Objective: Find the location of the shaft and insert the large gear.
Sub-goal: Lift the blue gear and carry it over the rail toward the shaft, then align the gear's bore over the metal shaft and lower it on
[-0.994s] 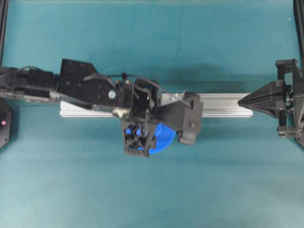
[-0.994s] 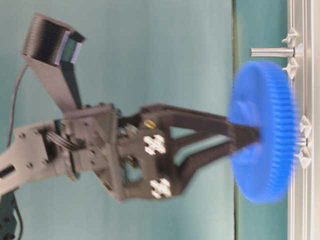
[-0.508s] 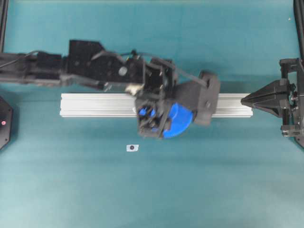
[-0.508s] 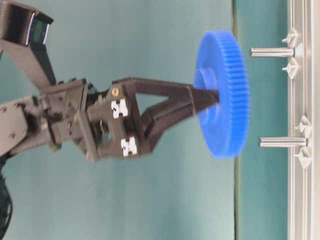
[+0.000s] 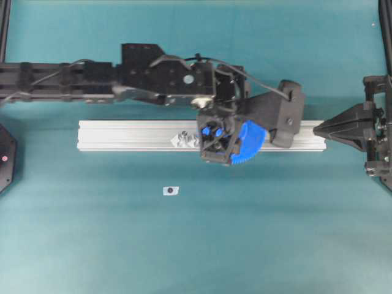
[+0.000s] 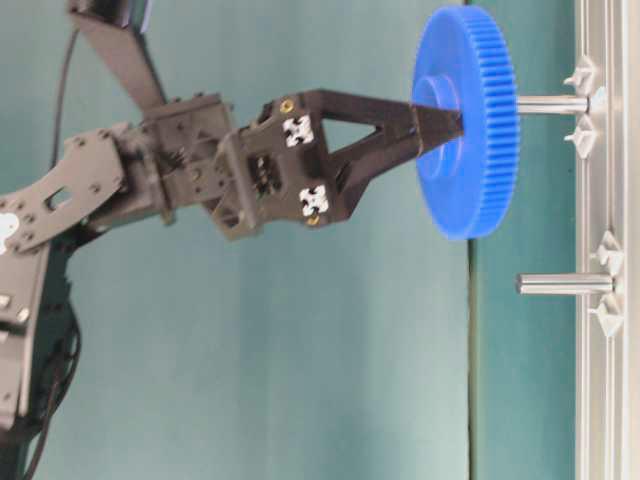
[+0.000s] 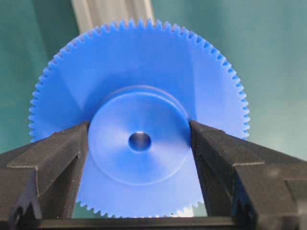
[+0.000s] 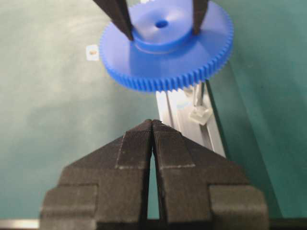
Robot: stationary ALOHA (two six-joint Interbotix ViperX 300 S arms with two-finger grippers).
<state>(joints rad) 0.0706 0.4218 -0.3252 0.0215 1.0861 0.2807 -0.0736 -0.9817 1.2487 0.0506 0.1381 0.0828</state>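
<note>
The large gear is bright blue, and my left gripper is shut on its raised hub. In the left wrist view both fingers press the hub around the centre hole of the gear. The shaft, a slim pale peg, stands on the aluminium rail. The gear hangs off the rail with its face over the shaft's tip. The right wrist view shows the gear above the shaft. My right gripper is shut and empty at the rail's right end.
A second peg with clear mounts stands further along the rail; from overhead this peg is just left of the left gripper. A small white tag lies on the teal table in front of the rail.
The left arm carried the gear, already held in the air, right and towards the rail, to the shaft. The right gripper has stayed in place.
</note>
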